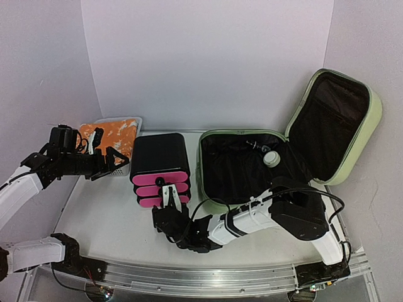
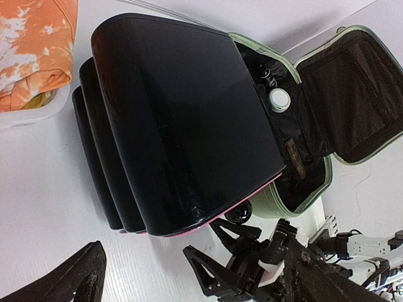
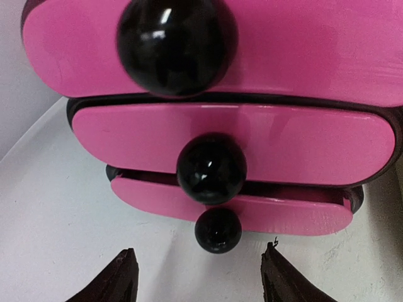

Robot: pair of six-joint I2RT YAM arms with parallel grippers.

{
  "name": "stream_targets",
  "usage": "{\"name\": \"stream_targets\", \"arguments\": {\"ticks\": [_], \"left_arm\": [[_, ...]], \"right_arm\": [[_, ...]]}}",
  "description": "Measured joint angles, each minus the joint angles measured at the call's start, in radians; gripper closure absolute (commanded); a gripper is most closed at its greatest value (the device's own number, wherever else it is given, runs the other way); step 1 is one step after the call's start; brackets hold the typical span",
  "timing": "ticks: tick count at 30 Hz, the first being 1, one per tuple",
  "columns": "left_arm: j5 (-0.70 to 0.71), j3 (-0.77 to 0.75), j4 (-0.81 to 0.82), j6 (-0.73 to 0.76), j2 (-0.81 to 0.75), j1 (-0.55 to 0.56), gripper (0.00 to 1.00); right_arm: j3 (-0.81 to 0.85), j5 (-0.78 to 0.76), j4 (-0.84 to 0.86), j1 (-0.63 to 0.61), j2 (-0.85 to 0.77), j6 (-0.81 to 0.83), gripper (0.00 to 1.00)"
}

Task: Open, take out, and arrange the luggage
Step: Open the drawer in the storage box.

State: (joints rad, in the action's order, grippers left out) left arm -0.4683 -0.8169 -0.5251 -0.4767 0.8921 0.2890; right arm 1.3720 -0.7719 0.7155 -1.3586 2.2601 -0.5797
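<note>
The light-green luggage (image 1: 203, 171) lies open on the right of the table, its lid (image 1: 375, 117) standing up against the wall and its black lining showing. Inside sit a white-capped bottle (image 1: 271, 158) and some small dark items (image 1: 252, 146). The left wrist view shows the luggage rim (image 2: 315, 189) behind the drawer box. My right gripper (image 1: 169, 200) is open and low on the table, its fingertips either side of empty space just short of the box's lowest black knob (image 3: 217, 230). My left gripper (image 1: 108, 154) hovers open by the basket, holding nothing.
A black drawer box (image 1: 159, 154) with three pink fronts (image 3: 233, 141) stands just left of the luggage. A white basket (image 1: 135, 129) holding orange-and-white cloth (image 1: 112, 133) sits at the back left. Walls close in the back and both sides.
</note>
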Motion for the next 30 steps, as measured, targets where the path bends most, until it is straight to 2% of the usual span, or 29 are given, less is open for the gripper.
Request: {"name": "stream_targets", "arguments": {"ticks": [13,20,30], "left_arm": [[0.000,0.000,-0.002,0.008,0.013,0.000,0.01],[0.000,0.000,-0.002,0.010,0.021,0.000,0.01],[-0.009,0.000,-0.002,0.012,0.046,0.000,0.01]], "right_arm": [[0.018,-0.001,0.106,0.051,0.093,0.069,0.39],[0.039,-0.005,0.130,0.051,0.130,0.097,0.65],[0.031,-0.010,0.179,0.042,0.130,0.095,0.68]]}}
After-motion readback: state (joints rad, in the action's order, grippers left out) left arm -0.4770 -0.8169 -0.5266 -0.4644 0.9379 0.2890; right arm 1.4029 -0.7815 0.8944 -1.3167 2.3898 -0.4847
